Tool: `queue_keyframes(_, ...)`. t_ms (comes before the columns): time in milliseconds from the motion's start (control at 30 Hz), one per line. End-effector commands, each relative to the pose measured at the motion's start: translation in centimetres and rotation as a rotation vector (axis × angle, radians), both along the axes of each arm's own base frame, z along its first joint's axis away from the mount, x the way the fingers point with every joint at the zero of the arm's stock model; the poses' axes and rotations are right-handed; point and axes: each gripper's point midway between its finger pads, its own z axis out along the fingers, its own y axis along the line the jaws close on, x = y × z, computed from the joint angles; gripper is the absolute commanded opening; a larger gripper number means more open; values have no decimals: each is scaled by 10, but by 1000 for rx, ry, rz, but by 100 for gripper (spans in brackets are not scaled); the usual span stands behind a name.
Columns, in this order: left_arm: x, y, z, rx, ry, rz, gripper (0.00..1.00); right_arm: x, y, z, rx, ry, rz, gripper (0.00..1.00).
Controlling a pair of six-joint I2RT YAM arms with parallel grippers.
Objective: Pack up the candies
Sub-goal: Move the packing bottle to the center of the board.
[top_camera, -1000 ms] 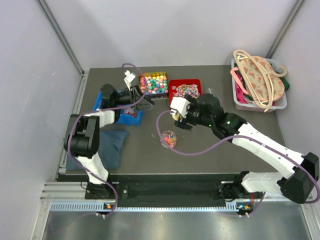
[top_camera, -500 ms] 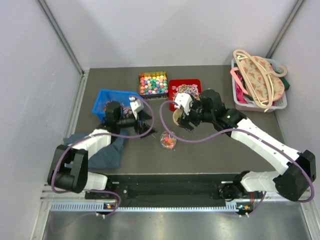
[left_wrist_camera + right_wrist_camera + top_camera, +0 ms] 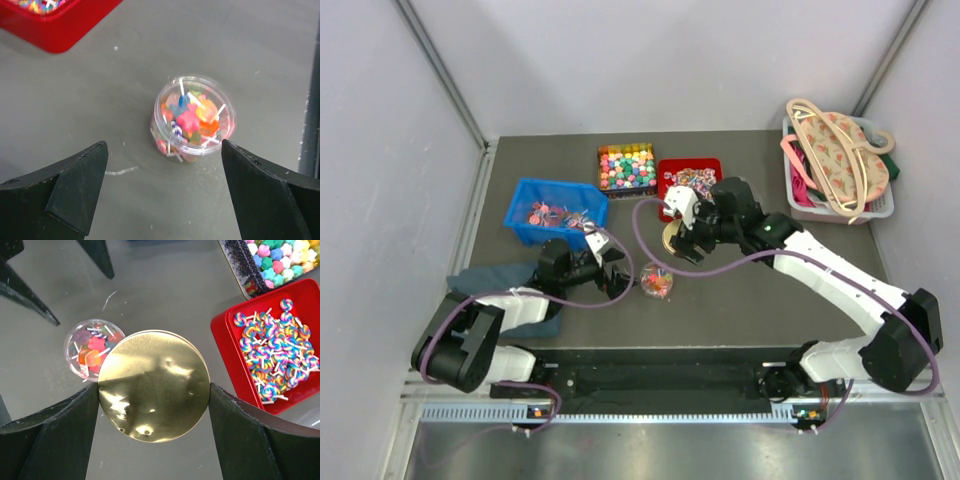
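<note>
A small clear round jar (image 3: 656, 281) holds several candies, lollipop-like sweets in red, orange and blue (image 3: 194, 120). My left gripper (image 3: 617, 274) is open and empty, low over the table just left of the jar; in the left wrist view (image 3: 163, 146) the jar sits just beyond the open fingers. My right gripper (image 3: 677, 238) is shut on a round gold lid (image 3: 154, 385), held above the table just behind the jar (image 3: 92, 349). More candies lie in a red tray (image 3: 690, 180), a black tray (image 3: 627, 166) and a blue bin (image 3: 552, 208).
A grey basket (image 3: 880, 205) with a patterned bag stands at the back right. A dark blue cloth (image 3: 525, 300) lies at the front left under my left arm. The red tray of swirl lollipops (image 3: 240, 367) is behind the lid.
My left arm has swung from the blue bin toward the front and now points its open gripper at the jar. My right gripper has kept the gold lid and shifted only slightly.
</note>
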Motion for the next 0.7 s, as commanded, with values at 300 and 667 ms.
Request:
queue_keyframes(300, -12, -12, -8, -36, -108, 49, 99, 16, 15, 16, 33, 1, 8, 61)
queue_keyframes(667, -35, -38, -22, -29, -205, -20, 99, 13, 14, 12, 27, 1, 21, 61)
